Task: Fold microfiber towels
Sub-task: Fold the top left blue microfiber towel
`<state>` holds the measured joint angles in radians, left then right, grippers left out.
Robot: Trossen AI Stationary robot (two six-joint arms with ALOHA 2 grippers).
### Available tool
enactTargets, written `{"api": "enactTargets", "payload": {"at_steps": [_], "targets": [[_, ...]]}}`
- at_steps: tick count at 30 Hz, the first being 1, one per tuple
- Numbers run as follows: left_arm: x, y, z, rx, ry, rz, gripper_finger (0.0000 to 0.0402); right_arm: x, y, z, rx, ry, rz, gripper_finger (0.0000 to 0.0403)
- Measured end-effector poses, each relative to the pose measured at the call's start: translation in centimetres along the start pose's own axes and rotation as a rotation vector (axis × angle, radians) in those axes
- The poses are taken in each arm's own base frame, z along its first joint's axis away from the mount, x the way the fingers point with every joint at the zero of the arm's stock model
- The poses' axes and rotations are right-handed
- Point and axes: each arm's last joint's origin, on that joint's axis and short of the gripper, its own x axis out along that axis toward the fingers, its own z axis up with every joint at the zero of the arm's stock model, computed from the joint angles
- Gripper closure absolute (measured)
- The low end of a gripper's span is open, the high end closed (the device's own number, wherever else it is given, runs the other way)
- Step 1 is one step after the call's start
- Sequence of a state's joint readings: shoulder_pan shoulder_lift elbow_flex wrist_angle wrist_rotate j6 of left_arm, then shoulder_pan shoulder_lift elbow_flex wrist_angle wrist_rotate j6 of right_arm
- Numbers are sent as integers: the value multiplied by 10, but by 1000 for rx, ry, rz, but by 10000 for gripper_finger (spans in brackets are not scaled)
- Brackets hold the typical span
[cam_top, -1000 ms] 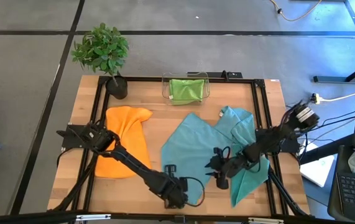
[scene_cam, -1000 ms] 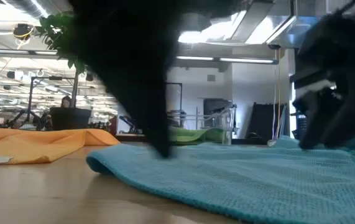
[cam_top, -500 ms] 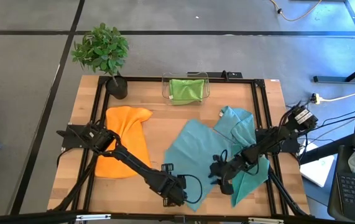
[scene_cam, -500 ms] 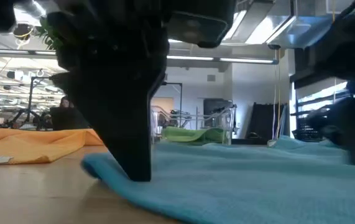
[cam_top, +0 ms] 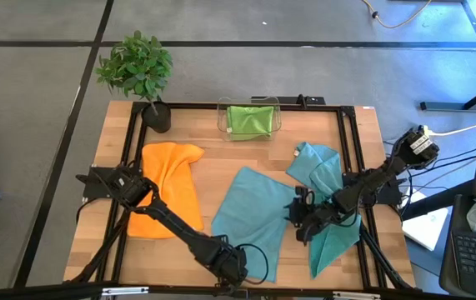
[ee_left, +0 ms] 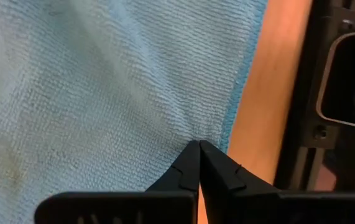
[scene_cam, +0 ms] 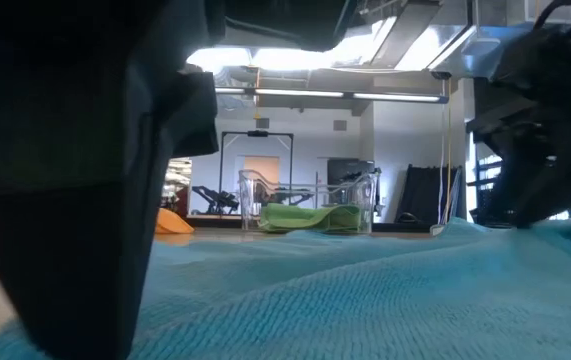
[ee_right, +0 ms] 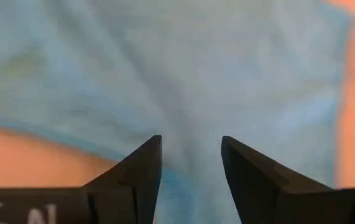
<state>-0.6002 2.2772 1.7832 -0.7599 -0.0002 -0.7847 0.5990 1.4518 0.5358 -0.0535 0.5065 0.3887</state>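
**Teal towel held at its near edge, ready to be spread**

The teal towel (cam_top: 250,218) lies in the middle of the table (cam_top: 221,167), almost flat, in a shape like a diamond. Its near corner is under the left gripper (cam_top: 231,265), whose jaws are pressed fully together on the hem; the left wrist view shows the cloth puckering into the tips. The right gripper (cam_top: 302,218) stands at the far right edge of the same towel with its fingers (ee_right: 141,171) apart, and nothing is between them. It holds nothing, and whether it touches the cloth cannot be told.

To do this step well, the left pinch should probably stay firm and low, so the thin hem does not slip out. The right gripper should take the opposite edge close to the corner before any pull, so the cloth stretches evenly. A pull from one side only may drag the whole towel.

The cloth is soft, with a fine looped weave, and it wrinkles easily. A second teal towel (cam_top: 325,171) lies crumpled just beside it at the right side. The orange towel (cam_top: 171,179) lies loose at the left. The green towel (cam_top: 250,119) sits folded in the clear bin (cam_top: 221,121) at the far edge. A plant (cam_top: 136,67) stands at the far left corner.
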Motion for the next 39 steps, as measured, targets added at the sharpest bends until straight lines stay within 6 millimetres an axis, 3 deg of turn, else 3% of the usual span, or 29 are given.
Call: {"api": "enactTargets", "payload": {"at_steps": [9,14,20,26,39], "targets": [[0,3,6,20,-18,-12,401,37,-43,33,1,-171,-70,233],[0,4,7,19,-21,-9,399,61,-74,43,101,-235,33,233],[0,1,4,28,-21,-11,398,91,-76,28,131,-115,123,233],[0,-1,3,32,-31,-14,399,112,-74,37,86,-104,116,233],[0,10,15,4,-96,50,391,133,-117,51,-2,-64,13,233]]}}
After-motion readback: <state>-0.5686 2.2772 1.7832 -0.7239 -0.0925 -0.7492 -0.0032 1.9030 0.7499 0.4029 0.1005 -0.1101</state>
